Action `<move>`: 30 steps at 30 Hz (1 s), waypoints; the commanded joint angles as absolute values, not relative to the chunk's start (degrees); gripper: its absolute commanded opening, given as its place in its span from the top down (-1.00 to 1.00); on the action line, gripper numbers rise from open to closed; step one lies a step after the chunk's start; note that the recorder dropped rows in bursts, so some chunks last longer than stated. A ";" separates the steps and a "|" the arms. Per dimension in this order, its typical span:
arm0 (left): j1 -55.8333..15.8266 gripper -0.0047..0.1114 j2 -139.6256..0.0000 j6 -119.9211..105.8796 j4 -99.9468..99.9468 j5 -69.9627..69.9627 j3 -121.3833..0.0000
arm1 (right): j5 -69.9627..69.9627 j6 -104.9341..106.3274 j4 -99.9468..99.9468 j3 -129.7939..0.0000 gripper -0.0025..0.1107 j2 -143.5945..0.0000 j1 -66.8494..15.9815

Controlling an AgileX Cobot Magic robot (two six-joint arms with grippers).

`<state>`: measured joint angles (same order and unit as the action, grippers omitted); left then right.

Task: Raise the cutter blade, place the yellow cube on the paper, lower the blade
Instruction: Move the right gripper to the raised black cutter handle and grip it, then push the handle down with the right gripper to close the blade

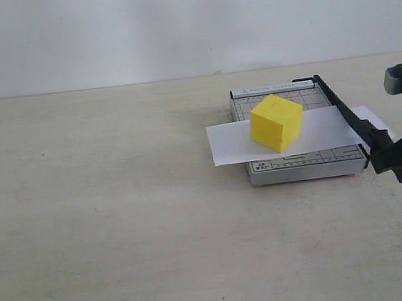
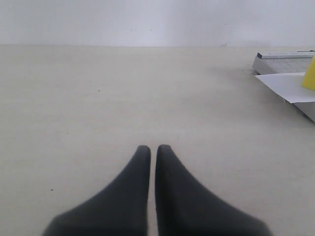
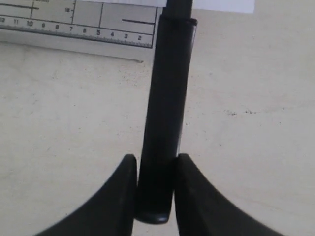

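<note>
Blade (image 1: 348, 110), along trimmer (image 1: 296, 168) edge near cube (image 1: 277, 122) on paper (image 1: 321, 134), clamped at handle (image 3: 165, 88) by right end effector (image 3: 156, 158): ease straight down, no sideways pull; left end effector (image 2: 153, 147) together, empty, over worktop (image 2: 98, 98).

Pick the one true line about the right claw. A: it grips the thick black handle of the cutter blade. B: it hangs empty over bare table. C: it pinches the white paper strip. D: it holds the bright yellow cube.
A: in the right wrist view the right claw has a finger on each side of the thick black handle of the cutter blade, while the bright yellow cube sits on the white paper strip.
</note>
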<state>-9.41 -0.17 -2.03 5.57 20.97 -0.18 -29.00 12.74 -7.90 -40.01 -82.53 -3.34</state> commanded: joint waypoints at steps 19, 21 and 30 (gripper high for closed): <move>-9.22 0.84 0.00 -2.24 5.29 20.31 0.00 | -24.14 13.84 -7.18 -36.03 0.89 -88.71 -3.16; -9.22 0.84 0.00 -2.24 5.29 20.31 0.00 | -23.75 13.84 -7.18 -36.03 0.89 -88.71 -3.16; -9.22 0.84 0.00 -2.24 5.29 20.31 0.00 | -20.84 13.84 -7.18 -36.03 0.89 -88.71 -3.16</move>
<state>-9.41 -0.17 -2.03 5.57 20.87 -0.18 -22.44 12.62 -8.63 -36.99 -87.15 -3.34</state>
